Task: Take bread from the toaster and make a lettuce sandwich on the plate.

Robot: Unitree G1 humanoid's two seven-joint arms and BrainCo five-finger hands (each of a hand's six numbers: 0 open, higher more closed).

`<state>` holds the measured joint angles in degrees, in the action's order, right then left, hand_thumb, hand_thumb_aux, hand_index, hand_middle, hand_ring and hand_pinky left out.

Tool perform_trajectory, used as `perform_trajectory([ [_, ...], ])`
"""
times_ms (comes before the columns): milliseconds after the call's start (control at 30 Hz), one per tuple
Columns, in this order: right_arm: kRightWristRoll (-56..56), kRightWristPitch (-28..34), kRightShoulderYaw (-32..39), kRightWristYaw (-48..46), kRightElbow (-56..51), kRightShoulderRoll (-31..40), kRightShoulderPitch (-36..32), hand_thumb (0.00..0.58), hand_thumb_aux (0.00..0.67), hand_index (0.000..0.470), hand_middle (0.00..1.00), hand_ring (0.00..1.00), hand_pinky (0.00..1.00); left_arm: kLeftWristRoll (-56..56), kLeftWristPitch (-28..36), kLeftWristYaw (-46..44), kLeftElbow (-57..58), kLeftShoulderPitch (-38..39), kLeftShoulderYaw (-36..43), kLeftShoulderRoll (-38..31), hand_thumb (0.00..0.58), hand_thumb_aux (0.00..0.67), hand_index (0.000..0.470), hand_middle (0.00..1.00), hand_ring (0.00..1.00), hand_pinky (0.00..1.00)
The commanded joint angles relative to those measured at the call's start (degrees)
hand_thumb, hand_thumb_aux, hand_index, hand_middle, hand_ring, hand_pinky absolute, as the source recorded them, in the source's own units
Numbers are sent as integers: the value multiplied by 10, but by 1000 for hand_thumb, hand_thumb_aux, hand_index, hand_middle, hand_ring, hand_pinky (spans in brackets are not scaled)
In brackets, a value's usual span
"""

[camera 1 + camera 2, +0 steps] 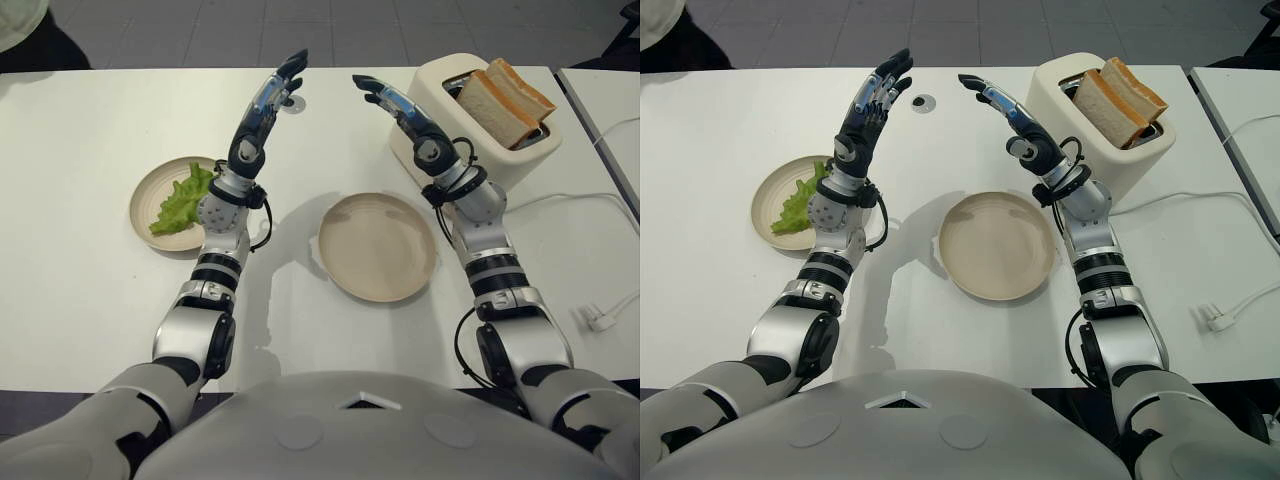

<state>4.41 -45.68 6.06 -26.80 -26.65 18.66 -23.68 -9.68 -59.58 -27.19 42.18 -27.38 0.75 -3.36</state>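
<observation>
Upper centre, my left hand (265, 105) and right hand (398, 108): raised, fingers straight, holding nothing.
Bread (510, 98): upper right, standing in the toaster (530, 165), near my right hand.
Lettuce (183, 203): on the small dish (143, 195), left.
Plate (378, 250): centre, bare.
Progress: I judge every step remains.

White table (80, 290), small round cap (924, 102), white plug (598, 318)

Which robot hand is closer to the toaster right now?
Right. The right robot hand is raised, open, close beside the toaster, on its left side. The left robot hand is raised farther left, near the lettuce plate.
</observation>
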Motion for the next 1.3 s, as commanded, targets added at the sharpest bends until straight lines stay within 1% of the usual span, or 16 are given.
perform_trajectory([
  [33,23,13,-11,-9,18,-6,6,0,0,0,0,0,0,33,-8,12,9,1,3,-7,0,0,0,0,0,0],
  [133,36,19,-17,-12,28,-6,6,0,0,0,0,0,0,61,-20,27,21,-2,2,-14,0,0,0,0,0,0],
  [300,39,23,-25,-16,37,-8,8,0,0,0,0,0,0,74,-28,39,29,-4,5,-17,0,0,0,0,0,0],
  [700,24,40,-40,-9,94,7,13,0,0,0,0,0,0,53,-35,33,26,-4,13,-15,0,0,0,0,0,0],
  [767,26,46,-59,-6,120,25,9,0,0,0,0,0,0,48,-35,30,25,-3,13,-15,0,0,0,0,0,0],
  [833,13,50,-93,4,147,60,1,0,0,0,0,0,0,46,-34,29,24,-4,14,-14,0,0,0,0,0,0],
  [900,-53,47,-135,35,152,111,-11,0,0,0,0,0,0,45,-33,27,24,-4,14,-14,0,0,0,0,0,0],
  [967,-150,57,-166,89,117,170,-23,0,0,0,0,0,0,43,-33,26,24,-4,14,-14,0,0,0,0,0,0],
  [1000,-194,72,-172,118,91,198,-30,0,0,0,0,0,0,43,-33,26,24,-5,14,-14,0,0,0,0,0,0],
  [1100,-305,128,-150,194,-23,268,-55,0,0,0,0,0,0,44,-32,26,24,-6,15,-13,0,0,0,0,0,0],
  [1167,-349,153,-122,225,-104,295,-74,0,0,0,0,0,0,45,-31,27,24,-6,15,-13,0,0,0,0,0,0],
  [1300,-368,167,-74,242,-224,293,-112,0,0,0,0,0,0,46,-29,26,27,-5,17,-13,0,0,0,0,0,0],
])
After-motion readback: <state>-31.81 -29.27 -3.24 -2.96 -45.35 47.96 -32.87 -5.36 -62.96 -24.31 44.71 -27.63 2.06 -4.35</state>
